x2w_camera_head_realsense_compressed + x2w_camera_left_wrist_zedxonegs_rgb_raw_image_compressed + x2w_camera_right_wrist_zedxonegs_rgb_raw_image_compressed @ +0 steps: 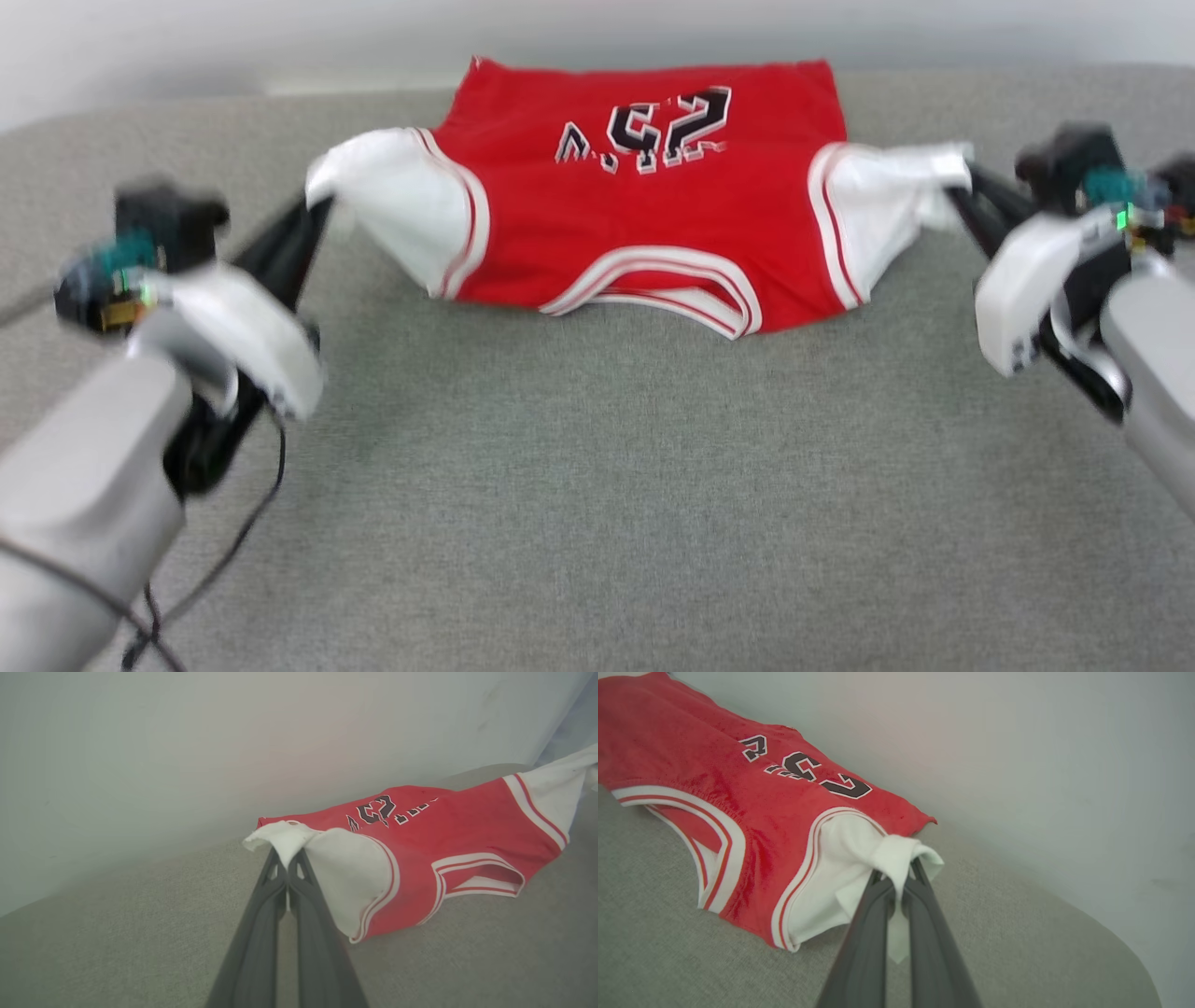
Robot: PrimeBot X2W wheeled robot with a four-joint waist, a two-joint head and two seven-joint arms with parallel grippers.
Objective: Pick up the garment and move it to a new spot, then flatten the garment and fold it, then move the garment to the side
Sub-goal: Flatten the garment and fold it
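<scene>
Two claws clamp its sleeves: the garment [644, 233] spans between left claw [317, 203] and right claw [957, 191].

The shirt [644, 233] fills the gap between the left gripper [317, 207] and the right gripper [957, 196]. A wall [187, 47] stands just beyond both. Nearer the robot than either gripper, the grey surface [597, 485] gives free passage.

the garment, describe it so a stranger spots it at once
On the grey cloth surface, at its far edge by the pale wall, the garment is stretched between the left gripper and right gripper, each shut on a sleeve. Against that grey it is red, with white sleeves, striped trim, dark numerals.
</scene>
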